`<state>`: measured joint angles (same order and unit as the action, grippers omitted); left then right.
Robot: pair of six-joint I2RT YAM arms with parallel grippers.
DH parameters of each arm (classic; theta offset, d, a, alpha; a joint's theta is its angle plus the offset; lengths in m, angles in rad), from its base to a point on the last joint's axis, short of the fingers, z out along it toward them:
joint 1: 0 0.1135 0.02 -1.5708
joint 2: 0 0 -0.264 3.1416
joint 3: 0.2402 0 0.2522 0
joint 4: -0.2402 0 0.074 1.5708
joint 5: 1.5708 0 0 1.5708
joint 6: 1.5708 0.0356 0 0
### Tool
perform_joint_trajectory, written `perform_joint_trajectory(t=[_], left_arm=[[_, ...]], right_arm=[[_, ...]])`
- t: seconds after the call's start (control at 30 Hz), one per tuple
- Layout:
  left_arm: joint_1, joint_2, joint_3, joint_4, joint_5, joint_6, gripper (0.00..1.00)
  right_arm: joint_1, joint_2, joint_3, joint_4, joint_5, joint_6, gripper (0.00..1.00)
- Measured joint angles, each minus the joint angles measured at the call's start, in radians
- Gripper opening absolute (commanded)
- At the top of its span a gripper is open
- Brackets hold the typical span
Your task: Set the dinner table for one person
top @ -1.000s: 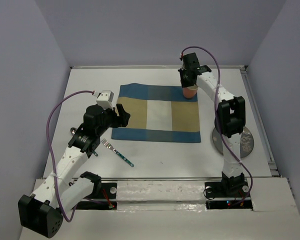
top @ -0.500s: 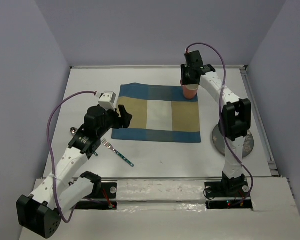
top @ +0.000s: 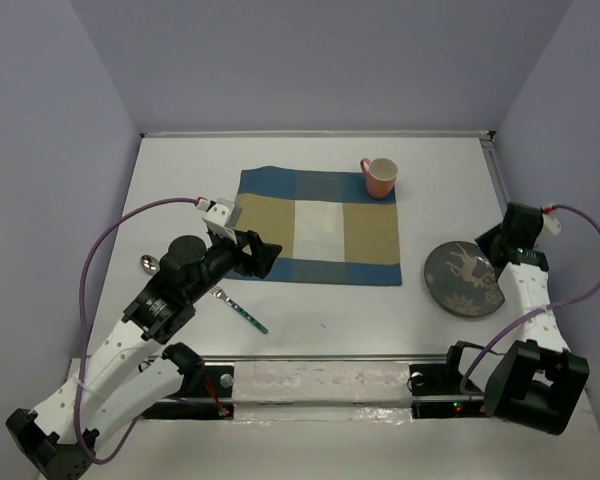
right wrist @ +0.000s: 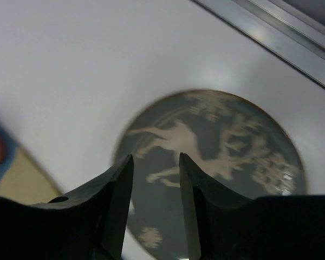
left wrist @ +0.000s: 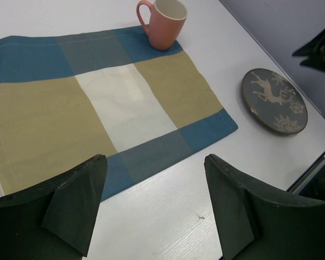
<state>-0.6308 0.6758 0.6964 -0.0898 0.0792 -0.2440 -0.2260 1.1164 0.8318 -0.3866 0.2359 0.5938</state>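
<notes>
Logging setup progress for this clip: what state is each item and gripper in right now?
placemat: spread flat on the table.
mug: upright, on the placemat's far right corner, not held.
plate: flat on the table, right of the placemat.
fork: lying by the placemat's near left corner.
spoon: lying at the table's left, partly hidden.
left gripper: open, empty.
right gripper: slightly open, empty, above the plate.

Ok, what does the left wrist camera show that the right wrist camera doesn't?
Only the left wrist view: most of the peach mug standing on a corner of the checked placemat, most of that mat, and the open left hand. Only the right wrist view: the metal rail along the dinner table, and the right hand, slightly open and empty, above the deer plate. Both: the deer plate and the dinner table.
</notes>
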Motion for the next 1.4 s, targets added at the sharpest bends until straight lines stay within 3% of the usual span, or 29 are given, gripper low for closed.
perform_joint_trajectory(t=[0.03,0.13,0.3,0.53,0.7,0.87,1.0,1.3,1.4], left_arm=[[-0.011,-0.014,0.000,-0.003,-0.006,0.000,0.84],[-0.040,-0.045,0.000,-0.006,-0.023,0.002,0.84],[-0.071,-0.068,0.000,-0.011,-0.036,0.002,0.85],[-0.102,-0.097,0.000,-0.015,-0.047,0.003,0.86],[-0.124,-0.100,0.000,-0.016,-0.053,0.004,0.86],[-0.128,-0.099,0.000,-0.020,-0.058,0.004,0.85],[-0.128,-0.089,0.000,-0.022,-0.061,0.004,0.85],[-0.127,-0.047,0.000,-0.024,-0.062,0.004,0.85],[-0.123,-0.030,0.000,-0.024,-0.061,0.004,0.84]], right_arm=[[-0.058,-0.035,-0.074,-0.014,0.002,0.031,0.62],[-0.165,-0.102,-0.178,-0.069,0.013,0.106,0.75],[-0.272,-0.167,-0.227,-0.101,0.050,0.193,0.79],[-0.437,-0.138,-0.299,-0.109,0.012,0.218,0.80],[-0.459,-0.123,-0.314,-0.103,-0.058,0.211,0.80],[-0.481,-0.080,-0.391,0.006,-0.189,0.227,0.80],[-0.488,-0.063,-0.430,0.152,-0.282,0.258,0.76],[-0.493,-0.068,-0.595,0.478,-0.483,0.389,0.44],[-0.493,-0.084,-0.650,0.534,-0.521,0.426,0.44]])
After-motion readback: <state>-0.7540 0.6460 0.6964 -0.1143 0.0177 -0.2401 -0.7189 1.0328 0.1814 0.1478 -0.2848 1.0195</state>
